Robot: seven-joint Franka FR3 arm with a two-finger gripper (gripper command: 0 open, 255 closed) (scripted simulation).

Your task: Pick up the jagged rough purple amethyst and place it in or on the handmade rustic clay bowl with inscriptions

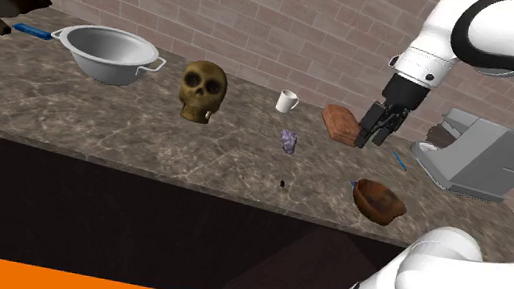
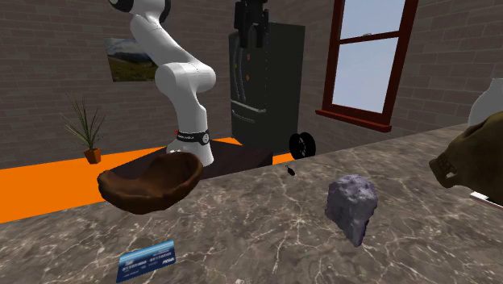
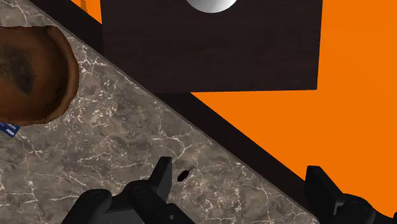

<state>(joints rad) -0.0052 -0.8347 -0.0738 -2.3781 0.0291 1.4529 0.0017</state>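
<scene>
- Black two-finger gripper (image 1: 368,139): jaws released, fingers (image 3: 161,175) standing apart with nothing between them, raised above the brown marbled stone counter (image 1: 97,114)
- Jagged purple-grey amethyst stone (image 1: 289,140): lying on the counter, apart from the gripper, between a tan skull (image 1: 202,89) and the bowl
- Rough, dark brown clay bowl (image 1: 379,200): upright near the counter's front edge, with a blue card (image 2: 147,261) lying flat near it
</scene>
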